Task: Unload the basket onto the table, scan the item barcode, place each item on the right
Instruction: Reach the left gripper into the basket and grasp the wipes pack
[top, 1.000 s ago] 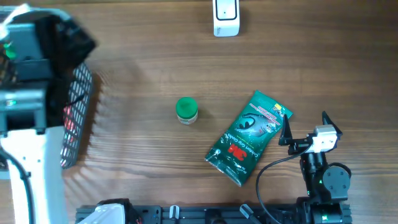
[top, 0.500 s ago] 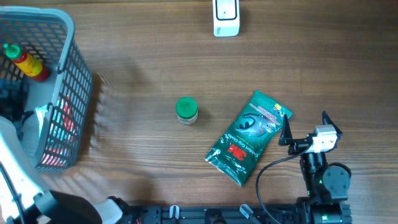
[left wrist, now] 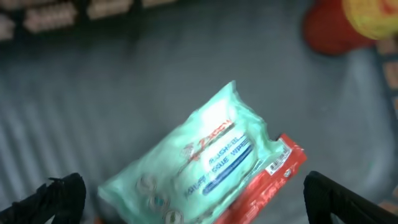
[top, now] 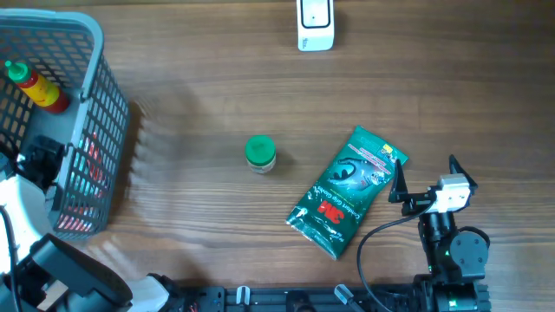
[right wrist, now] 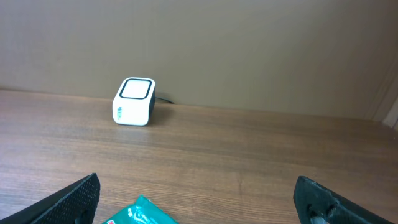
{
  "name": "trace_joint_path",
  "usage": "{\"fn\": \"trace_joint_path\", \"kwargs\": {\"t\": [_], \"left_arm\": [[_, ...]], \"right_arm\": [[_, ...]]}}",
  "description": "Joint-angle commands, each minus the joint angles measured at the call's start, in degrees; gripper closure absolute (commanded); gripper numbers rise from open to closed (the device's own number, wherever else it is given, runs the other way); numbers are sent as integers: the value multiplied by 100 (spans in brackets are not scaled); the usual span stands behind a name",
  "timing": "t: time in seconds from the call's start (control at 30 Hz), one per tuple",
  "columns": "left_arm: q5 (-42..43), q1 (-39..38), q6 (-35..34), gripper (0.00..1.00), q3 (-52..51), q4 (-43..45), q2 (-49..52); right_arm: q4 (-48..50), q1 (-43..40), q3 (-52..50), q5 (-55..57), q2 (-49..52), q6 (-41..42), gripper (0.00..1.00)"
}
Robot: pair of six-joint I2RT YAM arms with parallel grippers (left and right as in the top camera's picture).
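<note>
Hovering my left gripper (left wrist: 196, 199), fingers spread, over the tissue pack (left wrist: 193, 165) in the basket (top: 113, 121), I reckon lowering and pinching it comes next; my right gripper (top: 425, 172) is spread too.

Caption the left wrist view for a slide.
Open left gripper hovers over a green tissue pack that partly covers a red packet in the grey basket.

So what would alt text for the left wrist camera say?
A pale green tissue pack lies tilted over a red packet on the grey basket floor, a blurred red bottle at top right. Two black fingers, spread wide, frame the bottom corners.
</note>
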Motion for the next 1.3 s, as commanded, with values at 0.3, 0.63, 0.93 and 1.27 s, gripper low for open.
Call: {"fn": "trace_joint_path", "kwargs": {"t": [0.3, 0.63, 0.93, 1.27], "left_arm": [[994, -2, 3136, 0, -46, -122, 765], [1016, -2, 4127, 10, -46, -181, 1069], [605, 0, 4122, 47, -46, -160, 1158], [584, 0, 3797, 82, 422, -234, 704]], "right_arm": [[17, 17, -2, -33, -35, -42, 0], [17, 17, -2, -33, -35, -42, 0], [17, 17, -2, -33, -35, -44, 0], [17, 17, -2, -33, -35, -44, 0]]}}
